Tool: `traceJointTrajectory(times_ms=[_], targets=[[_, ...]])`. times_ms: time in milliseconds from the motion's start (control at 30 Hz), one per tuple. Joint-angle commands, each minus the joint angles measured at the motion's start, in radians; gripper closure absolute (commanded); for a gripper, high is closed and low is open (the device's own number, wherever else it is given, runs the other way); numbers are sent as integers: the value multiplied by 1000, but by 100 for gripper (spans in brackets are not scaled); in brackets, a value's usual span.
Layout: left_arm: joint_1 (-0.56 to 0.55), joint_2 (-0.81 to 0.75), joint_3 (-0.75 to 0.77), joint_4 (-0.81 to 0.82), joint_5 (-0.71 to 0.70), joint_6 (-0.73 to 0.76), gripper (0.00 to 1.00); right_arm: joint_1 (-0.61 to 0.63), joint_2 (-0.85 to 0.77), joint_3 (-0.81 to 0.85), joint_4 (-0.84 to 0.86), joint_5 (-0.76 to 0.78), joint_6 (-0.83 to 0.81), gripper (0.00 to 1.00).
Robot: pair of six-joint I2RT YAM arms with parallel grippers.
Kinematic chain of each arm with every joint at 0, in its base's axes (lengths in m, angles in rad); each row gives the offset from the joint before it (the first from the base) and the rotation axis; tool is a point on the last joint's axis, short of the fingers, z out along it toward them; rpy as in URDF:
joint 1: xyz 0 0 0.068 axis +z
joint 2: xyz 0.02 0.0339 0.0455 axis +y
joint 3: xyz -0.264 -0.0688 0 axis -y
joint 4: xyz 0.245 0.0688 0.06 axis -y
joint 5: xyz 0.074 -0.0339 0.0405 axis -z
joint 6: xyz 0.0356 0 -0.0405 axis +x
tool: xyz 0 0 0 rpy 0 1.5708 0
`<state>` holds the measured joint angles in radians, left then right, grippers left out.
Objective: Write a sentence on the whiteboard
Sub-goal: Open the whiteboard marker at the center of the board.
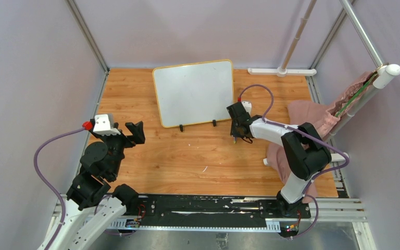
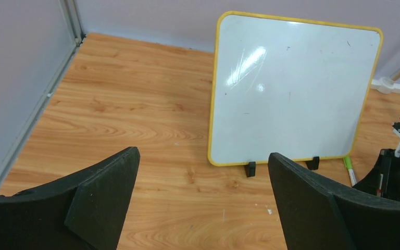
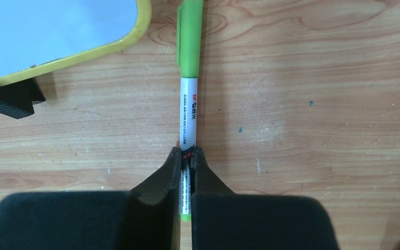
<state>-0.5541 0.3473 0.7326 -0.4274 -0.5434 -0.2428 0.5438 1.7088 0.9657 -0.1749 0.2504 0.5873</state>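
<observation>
The whiteboard (image 1: 194, 92) stands tilted on two black clip feet at the back middle of the wooden table. Its face is blank and no sentence shows on it. It also shows in the left wrist view (image 2: 291, 88), and its corner in the right wrist view (image 3: 52, 26). A green-capped marker (image 3: 188, 104) lies on the table just right of the board's right foot. My right gripper (image 3: 186, 156) is shut on the marker's white barrel, low at the table (image 1: 238, 136). My left gripper (image 2: 203, 161) is open and empty, held above the table's left part (image 1: 135, 131).
A pink cloth (image 1: 312, 117) lies at the table's right side and hangs over the right post. A white pipe base (image 1: 281, 71) sits at the back right. Grey walls close in the left and back edges.
</observation>
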Motion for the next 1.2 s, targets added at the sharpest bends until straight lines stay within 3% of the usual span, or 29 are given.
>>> traceJointTrajectory(times_ms=[0, 233, 400, 700, 933, 1167], targets=[[-7, -12, -6, 22, -10, 3, 0, -15, 34, -50, -51, -16, -19, 100], [-7, -10, -29, 54, 27, 2, 0, -11, -145, -115, -71, -18, -58, 100], [-7, -4, -56, 108, 150, 21, 0, 20, -346, -153, -118, -23, -104, 100], [-7, 17, -48, 130, 138, -26, 0, 146, -703, -224, -69, -280, -231, 100], [-7, 44, -21, 249, 470, -98, 0, 213, -954, -254, -2, -497, -282, 100], [-7, 221, -36, 515, 797, -350, 0, 233, -1028, -264, 96, -672, -247, 100]])
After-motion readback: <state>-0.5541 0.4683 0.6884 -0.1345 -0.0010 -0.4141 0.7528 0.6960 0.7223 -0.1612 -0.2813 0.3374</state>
